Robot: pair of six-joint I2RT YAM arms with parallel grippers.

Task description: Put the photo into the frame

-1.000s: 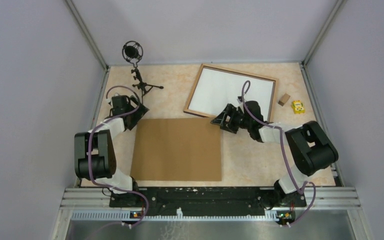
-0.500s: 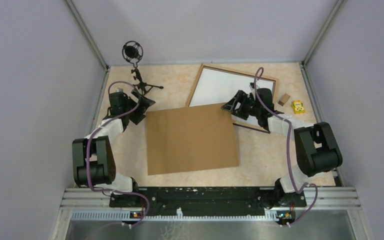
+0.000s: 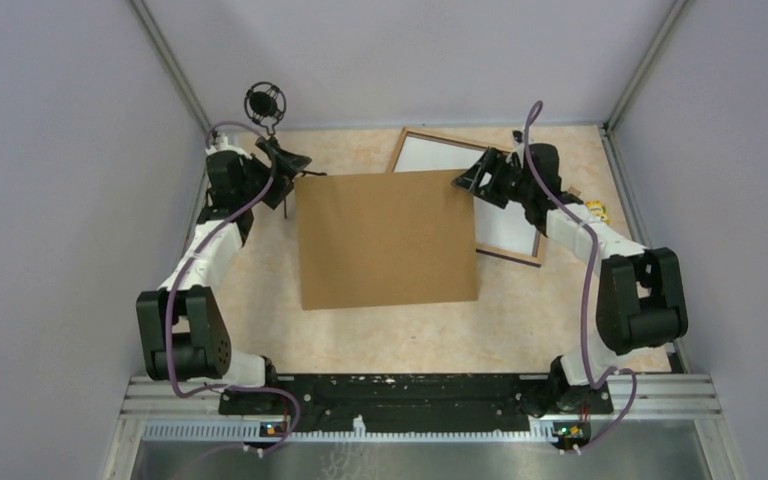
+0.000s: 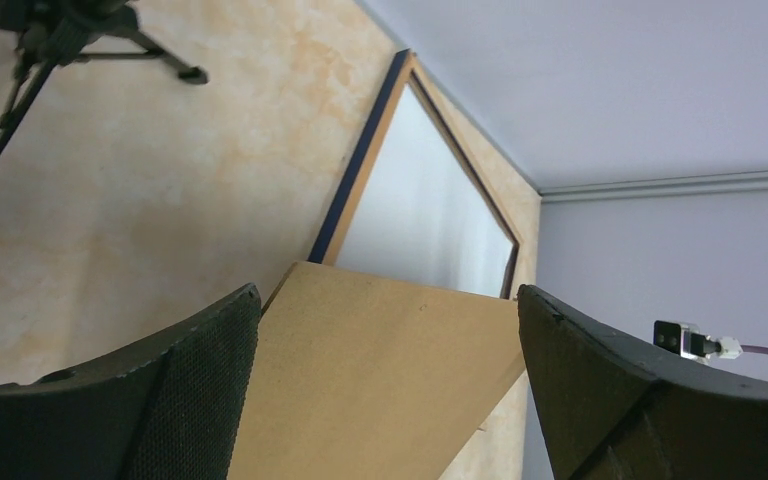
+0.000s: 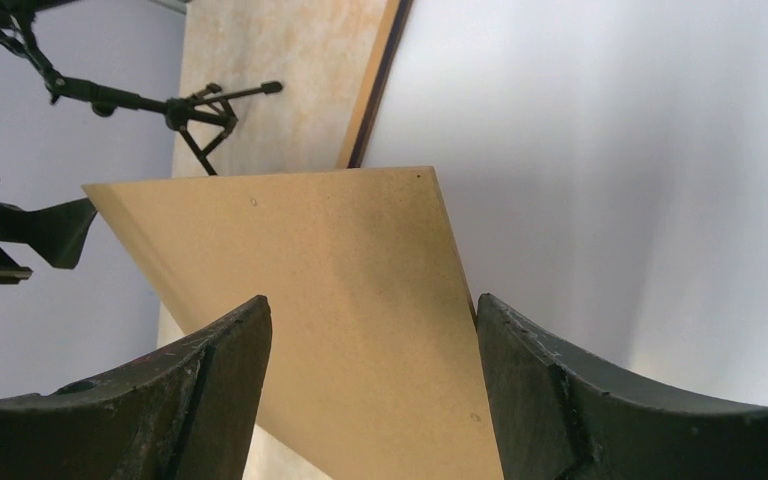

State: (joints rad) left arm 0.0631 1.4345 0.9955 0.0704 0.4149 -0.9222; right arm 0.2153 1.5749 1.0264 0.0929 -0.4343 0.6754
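A plain brown backing board (image 3: pixel 388 240) hangs tilted between my two arms, and its far right part overlaps the frame (image 3: pixel 440 134). The frame lies at the back right with a thin wooden rail, and a plain white surface (image 3: pixel 507 215) fills it. The photo's printed side shows in no view. My left gripper (image 3: pixel 282 178) stands open at the board's far left corner, with the board (image 4: pixel 380 390) running between its fingers. My right gripper (image 3: pixel 472 180) is open at the far right corner. There the board (image 5: pixel 360 300) fills the gap and touches one finger (image 5: pixel 520 350).
A black microphone on a small tripod (image 3: pixel 266 106) stands at the back left, close to my left gripper. A small yellow object (image 3: pixel 597 210) lies by the right wall behind my right arm. Grey walls close the table on three sides.
Both arms have stretched away from their bases, carrying the board from the table's middle to the back. It now covers the frame's left part.
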